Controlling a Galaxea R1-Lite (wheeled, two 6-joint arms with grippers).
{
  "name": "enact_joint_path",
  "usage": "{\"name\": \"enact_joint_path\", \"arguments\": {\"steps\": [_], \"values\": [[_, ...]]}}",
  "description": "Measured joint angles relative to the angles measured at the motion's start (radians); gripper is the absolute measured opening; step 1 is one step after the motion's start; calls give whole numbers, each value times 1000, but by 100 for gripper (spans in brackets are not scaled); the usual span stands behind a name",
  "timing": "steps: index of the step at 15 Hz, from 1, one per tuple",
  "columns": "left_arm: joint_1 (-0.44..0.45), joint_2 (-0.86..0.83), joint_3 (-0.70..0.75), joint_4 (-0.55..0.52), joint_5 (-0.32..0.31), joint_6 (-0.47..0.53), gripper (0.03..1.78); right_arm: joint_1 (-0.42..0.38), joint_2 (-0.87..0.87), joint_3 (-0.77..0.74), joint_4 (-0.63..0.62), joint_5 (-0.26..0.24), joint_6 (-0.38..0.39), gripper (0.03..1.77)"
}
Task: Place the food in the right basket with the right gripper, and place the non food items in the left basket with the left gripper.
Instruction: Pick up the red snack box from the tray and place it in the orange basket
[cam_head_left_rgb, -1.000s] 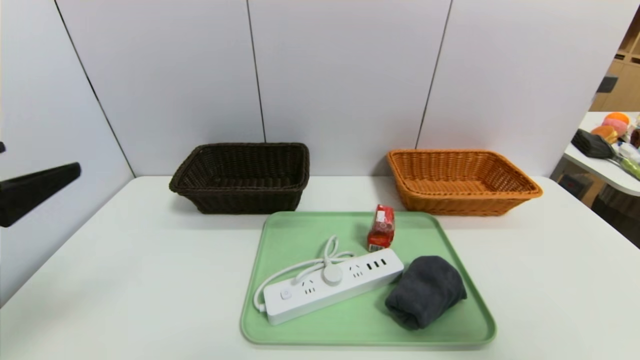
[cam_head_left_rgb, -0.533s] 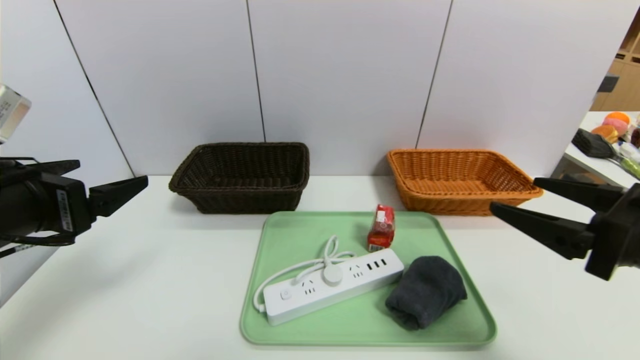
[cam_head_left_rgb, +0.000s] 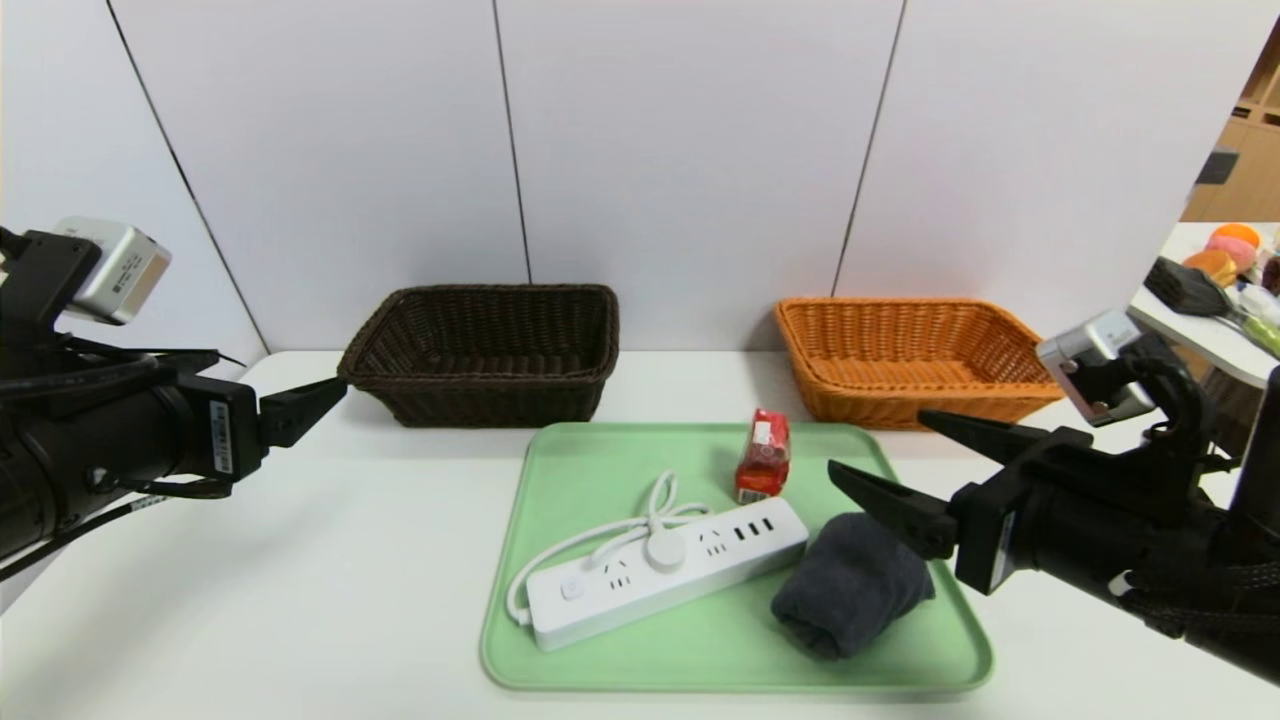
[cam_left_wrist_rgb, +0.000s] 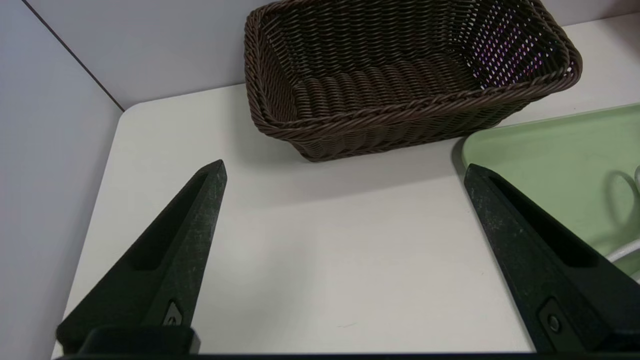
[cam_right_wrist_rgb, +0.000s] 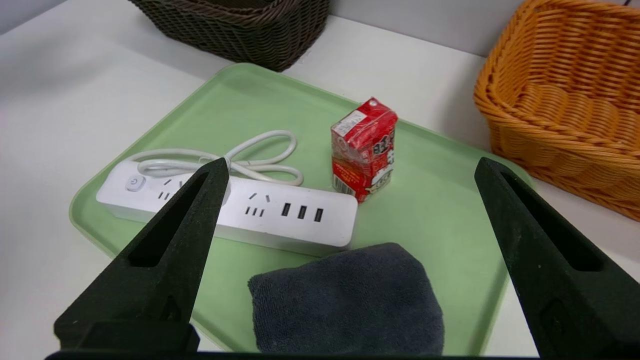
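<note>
A small red food packet (cam_head_left_rgb: 763, 455) (cam_right_wrist_rgb: 364, 149) stands at the back of a green tray (cam_head_left_rgb: 600, 460) (cam_right_wrist_rgb: 440, 210). In front of it lie a white power strip (cam_head_left_rgb: 665, 575) (cam_right_wrist_rgb: 280, 210) with a coiled cord and a rolled dark grey cloth (cam_head_left_rgb: 850, 585) (cam_right_wrist_rgb: 350, 300). The dark brown left basket (cam_head_left_rgb: 480, 355) (cam_left_wrist_rgb: 400, 85) and the orange right basket (cam_head_left_rgb: 915, 365) (cam_right_wrist_rgb: 565, 110) both look empty. My right gripper (cam_head_left_rgb: 875, 440) (cam_right_wrist_rgb: 351, 160) hovers open over the tray's right side, above the cloth. My left gripper (cam_head_left_rgb: 282, 368) (cam_left_wrist_rgb: 345, 165) hangs open above bare table, left of the dark basket.
Grey wall panels (cam_head_left_rgb: 690, 150) rise right behind both baskets. A side table (cam_head_left_rgb: 1215, 330) with several colourful items stands off to the right. The white table (cam_head_left_rgb: 300, 560) has open surface left of the tray and a narrower strip to its right.
Both arms have come in from the sides. The right gripper has moved left over the tray's right edge. The left gripper has moved right toward the dark basket. Objects have not moved.
</note>
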Motion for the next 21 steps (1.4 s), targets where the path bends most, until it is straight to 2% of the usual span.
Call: {"name": "enact_joint_path", "arguments": {"steps": [6,8,10,14,16,18,21], "values": [[-7,19,29,-3,-3,-29,169,87,169,17,-179,-91,37,170],[-8,21,30,-3,-3,-31,169,94,225,16,-248,-154,51,170],[-8,22,30,-3,-3,-30,169,109,263,14,-259,-225,69,170],[-11,27,34,-3,-3,-37,169,131,323,-3,-261,-311,108,170],[-17,29,46,-3,0,-41,169,153,363,-40,-260,-384,142,170],[-20,27,54,-4,1,-42,169,163,398,-66,-254,-419,150,171],[-21,25,58,-4,4,-42,169,201,442,-86,-250,-445,151,171]]}}
